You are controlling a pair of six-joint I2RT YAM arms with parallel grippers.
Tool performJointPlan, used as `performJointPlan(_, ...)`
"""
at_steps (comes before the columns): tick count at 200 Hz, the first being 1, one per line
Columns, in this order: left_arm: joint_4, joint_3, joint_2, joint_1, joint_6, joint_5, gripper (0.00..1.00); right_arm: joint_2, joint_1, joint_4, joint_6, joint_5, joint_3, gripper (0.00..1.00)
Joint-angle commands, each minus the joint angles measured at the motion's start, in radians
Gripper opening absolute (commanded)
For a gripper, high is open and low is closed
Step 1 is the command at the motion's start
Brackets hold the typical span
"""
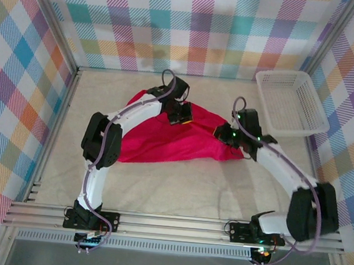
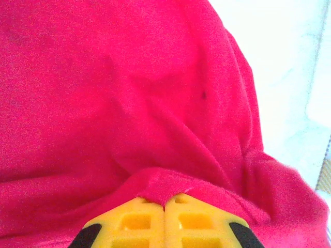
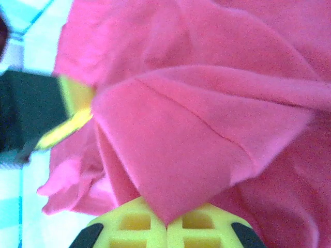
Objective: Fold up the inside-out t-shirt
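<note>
The red t-shirt point(image 1: 163, 140) lies bunched and wrinkled across the middle of the table. My left gripper point(image 1: 180, 115) sits at its far upper edge, shut on a fold of the red cloth point(image 2: 160, 188) that is pinched between the yellow fingers point(image 2: 134, 222). My right gripper point(image 1: 225, 135) is at the shirt's right side, shut on a pointed flap of the shirt point(image 3: 170, 170) held between its yellow fingers point(image 3: 201, 225). The left gripper's yellow finger point(image 3: 72, 111) shows behind the cloth in the right wrist view. No white tag is visible.
A white plastic basket point(image 1: 291, 103) stands at the back right. Checkered walls and a metal frame point(image 1: 56, 121) enclose the beige table point(image 1: 178, 189). Bare tabletop lies in front of the shirt, between the arms.
</note>
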Motion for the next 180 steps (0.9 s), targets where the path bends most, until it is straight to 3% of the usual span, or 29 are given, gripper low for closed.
performJointPlan(1,0.051,-0.04,-0.004,0.008,-0.045,-0.005,0.04,-0.065,-0.005,0.13,-0.04,-0.056,-0.206,0.0)
performJointPlan(26,0.118,-0.114,-0.007,-0.002,-0.095,0.018,0.03,-0.043,-0.004,0.247,-0.018,-0.111,-0.325,0.04)
performJointPlan(46,0.141,-0.157,-0.017,-0.024,-0.098,0.015,0.03,-0.003,-0.004,0.202,-0.024,-0.113,-0.317,0.34)
performJointPlan(52,0.145,-0.166,-0.021,-0.032,-0.098,0.012,0.03,-0.004,-0.004,0.168,-0.028,-0.097,-0.301,0.37)
performJointPlan(73,0.142,-0.185,-0.033,-0.056,-0.09,0.006,0.04,-0.042,0.001,0.03,-0.04,-0.021,-0.235,0.36)
performJointPlan(107,0.126,-0.194,-0.049,-0.067,-0.078,-0.013,0.08,-0.123,0.036,-0.098,-0.061,0.019,-0.145,0.13)
performJointPlan(137,0.081,-0.164,-0.064,-0.066,-0.058,-0.044,0.14,-0.061,0.08,-0.074,-0.069,0.002,-0.085,0.17)
performJointPlan(180,0.012,-0.175,-0.139,-0.053,-0.035,-0.119,0.35,0.147,0.135,-0.074,-0.08,0.037,0.059,0.22)
